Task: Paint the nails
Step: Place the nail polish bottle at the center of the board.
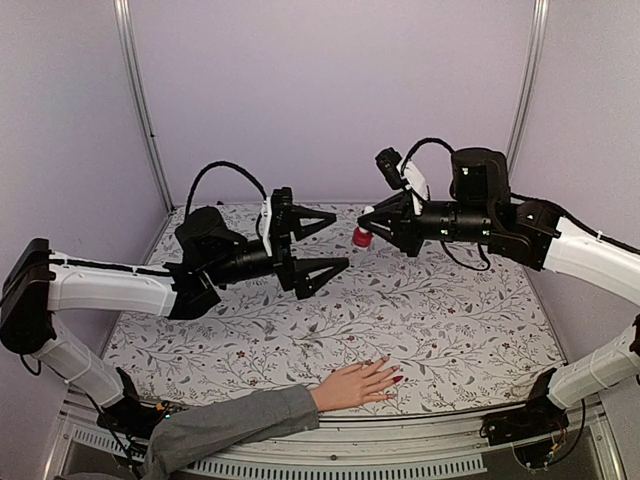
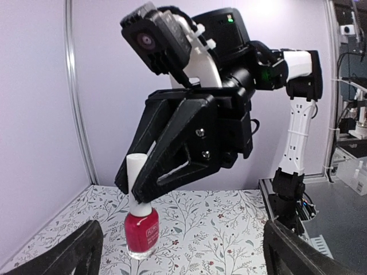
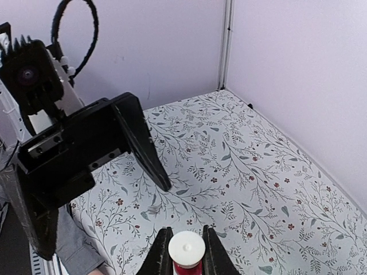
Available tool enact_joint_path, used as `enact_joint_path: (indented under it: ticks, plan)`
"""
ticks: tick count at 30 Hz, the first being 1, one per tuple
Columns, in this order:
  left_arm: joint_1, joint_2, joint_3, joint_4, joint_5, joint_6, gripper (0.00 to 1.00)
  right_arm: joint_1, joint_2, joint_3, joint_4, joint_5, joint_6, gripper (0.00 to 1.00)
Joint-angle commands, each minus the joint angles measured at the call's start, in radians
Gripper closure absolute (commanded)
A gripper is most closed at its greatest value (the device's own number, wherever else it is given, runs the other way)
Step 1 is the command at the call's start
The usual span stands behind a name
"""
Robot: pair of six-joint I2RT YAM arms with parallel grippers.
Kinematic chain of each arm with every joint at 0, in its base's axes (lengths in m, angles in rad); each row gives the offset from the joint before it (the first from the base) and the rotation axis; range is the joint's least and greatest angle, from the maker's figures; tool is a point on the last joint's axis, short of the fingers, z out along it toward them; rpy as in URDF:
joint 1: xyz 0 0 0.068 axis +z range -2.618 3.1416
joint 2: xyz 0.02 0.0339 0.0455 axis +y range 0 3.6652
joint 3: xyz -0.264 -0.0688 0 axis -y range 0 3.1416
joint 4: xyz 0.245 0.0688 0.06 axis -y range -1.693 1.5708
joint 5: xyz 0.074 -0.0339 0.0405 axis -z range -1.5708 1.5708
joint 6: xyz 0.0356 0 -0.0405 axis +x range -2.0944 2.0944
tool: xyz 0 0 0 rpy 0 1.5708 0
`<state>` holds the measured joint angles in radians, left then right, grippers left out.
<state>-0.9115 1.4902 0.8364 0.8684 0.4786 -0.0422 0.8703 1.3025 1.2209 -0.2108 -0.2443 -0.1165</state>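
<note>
Two grippers faced each other at the far side: our right gripper [image 3: 187, 255] pinched the white cap [image 2: 135, 166] of the red bottle [image 2: 141, 232], and our left gripper [image 1: 331, 243] stood spread wide beside it. The nails [image 1: 392, 377] lay at the table's [image 1: 450, 330] near edge, some red. We judged the closed bottle released by our left gripper; next, carrying the whole bottle away by its cap, then letting it go.

Bench [image 1: 450, 320] showing white cover, grey-green vine print, tiny red blossoms. Bottle [image 2: 141, 234] showing deep red, cap [image 3: 186, 247] white. Hand [image 1: 355, 385] showing pale flesh tone, sleeve [image 1: 230, 425] grey, some nails [image 1: 398, 380] showing red. Left tool [image 1: 340, 240], right tool [image 2: 133, 192] showing black. Arms [image 1: 110, 288] showing white with black joints. Walls [image 1: 330, 90] showing pale lilac.
</note>
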Motion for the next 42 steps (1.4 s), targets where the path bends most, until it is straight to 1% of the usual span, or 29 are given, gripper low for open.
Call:
enact_joint_path:
  ticks: [1,6,7,11,18,30,35,39,42]
  plan:
    - [0.035,-0.044,-0.036,-0.024,-0.086,-0.031,0.01,-0.063,-0.005,-0.072,0.09,0.071,0.088,1.0]
    - [0.066,-0.076,-0.065,-0.052,-0.172,-0.053,0.0,-0.108,0.025,-0.128,0.152,0.107,0.12,1.0]
    - [0.07,-0.082,-0.073,-0.052,-0.184,-0.055,0.0,-0.118,0.042,-0.139,0.169,0.112,0.148,1.0]
    - [0.086,-0.104,-0.096,-0.055,-0.22,-0.066,0.01,-0.136,0.097,-0.2,0.289,0.127,0.173,1.0]
    - [0.094,-0.132,-0.122,-0.064,-0.237,-0.067,0.0,-0.143,0.232,-0.24,0.418,0.14,0.174,0.99]
    - [0.098,-0.144,-0.141,-0.063,-0.273,-0.073,0.0,-0.151,0.494,-0.219,0.571,0.109,0.18,0.99]
    - [0.099,-0.137,-0.145,-0.053,-0.274,-0.076,0.0,-0.148,0.548,-0.223,0.606,0.084,0.177,0.98]
    - [0.1,-0.127,-0.143,-0.043,-0.273,-0.077,0.0,-0.125,0.566,-0.224,0.615,0.111,0.129,0.96]
    - [0.1,-0.122,-0.14,-0.036,-0.272,-0.079,0.0,-0.112,0.572,-0.244,0.651,0.119,0.087,0.96]
